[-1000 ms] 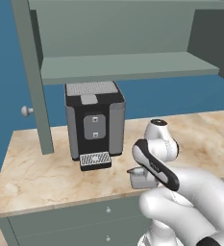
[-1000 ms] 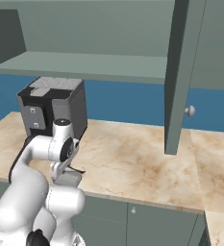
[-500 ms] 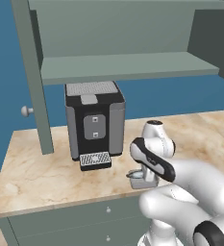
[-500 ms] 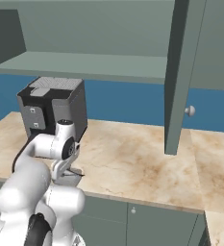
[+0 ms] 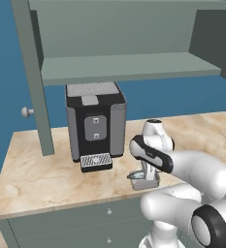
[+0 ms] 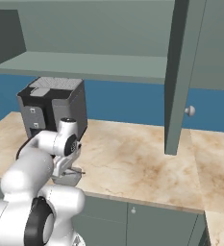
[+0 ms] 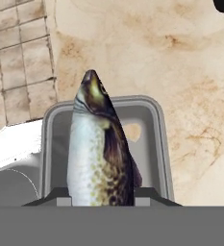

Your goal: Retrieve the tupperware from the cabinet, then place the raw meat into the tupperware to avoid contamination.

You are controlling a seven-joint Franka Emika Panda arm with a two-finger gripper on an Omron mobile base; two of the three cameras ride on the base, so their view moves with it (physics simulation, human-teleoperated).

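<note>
The raw meat [image 7: 101, 149], a slender dark fish with a pale belly, is held roughly level with my gripper [image 7: 101, 198] shut around its middle. Directly under it lies the tupperware [image 7: 159, 144], a shallow grey container on the marble counter close to the front edge. From the base cameras the tupperware [image 5: 144, 183] [image 6: 68, 178] sits right of the coffee machine, with the gripper [image 5: 146, 170] [image 6: 68, 167] pointing down just above it. The fish itself is partly hidden by the hand in those views. The cabinet [image 5: 124, 68] [image 6: 84, 65] stands open overhead, its shelf bare.
A black coffee machine [image 5: 96, 123] [image 6: 53, 108] with a grated drip tray [image 5: 96, 162] stands left of the tupperware. An open cabinet door [image 6: 180, 72] hangs down over the counter to the right. The counter's front edge [image 5: 61, 206] is close, with tiled floor [image 7: 17, 48] beyond.
The arm's elbow has risen higher and nearer the base cameras. The hand has stayed over the tupperware, still holding the fish.
</note>
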